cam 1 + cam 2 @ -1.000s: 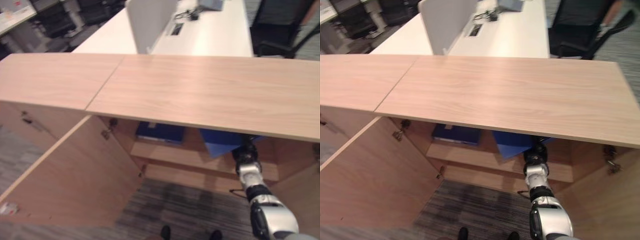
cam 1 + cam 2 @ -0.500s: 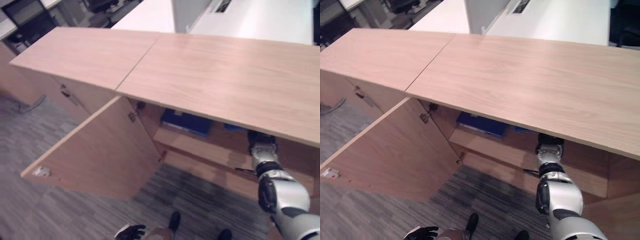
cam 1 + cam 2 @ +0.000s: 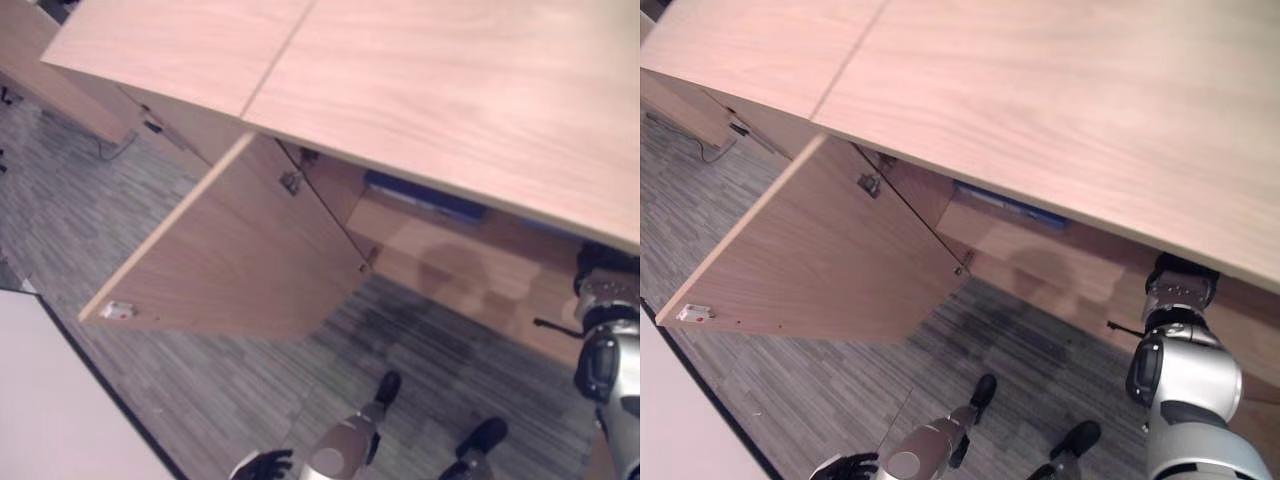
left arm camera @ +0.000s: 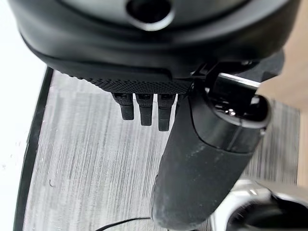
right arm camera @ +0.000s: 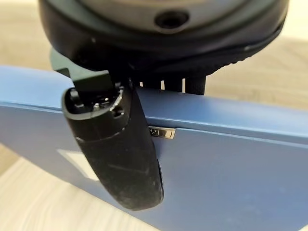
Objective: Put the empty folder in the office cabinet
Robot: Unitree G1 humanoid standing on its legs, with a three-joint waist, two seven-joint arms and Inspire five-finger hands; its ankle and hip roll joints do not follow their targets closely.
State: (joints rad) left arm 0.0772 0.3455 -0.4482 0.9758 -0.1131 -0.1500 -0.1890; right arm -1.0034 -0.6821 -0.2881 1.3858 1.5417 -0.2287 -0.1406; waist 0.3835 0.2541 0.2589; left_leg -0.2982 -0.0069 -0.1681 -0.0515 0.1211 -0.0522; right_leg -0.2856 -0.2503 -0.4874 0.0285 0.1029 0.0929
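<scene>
Grey office carpet [image 3: 200, 330], cabinet door [image 3: 230, 255] hanging open. Your right hand [image 5: 120, 144] pinches the blue folder [image 5: 231, 173] inside the cabinet [image 3: 1040, 90], fingers behind, thumb in front. Looks like placing's underway; next, let go and back out. Left hand [image 4: 211, 159] idles low, fingers relaxed.

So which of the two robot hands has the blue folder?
The right robot hand, reaching into the cabinet, pinches the blue folder; the left robot hand hangs empty over the carpet.

A long light wooden top [image 3: 450, 90] runs across the low cabinets, with a seam dividing it in two panels. Below it one wooden door [image 3: 240, 250] stands open over the grey striped carpet [image 3: 200, 390]. A white surface [image 3: 50, 410] with dark edge fills the lower left corner.
</scene>
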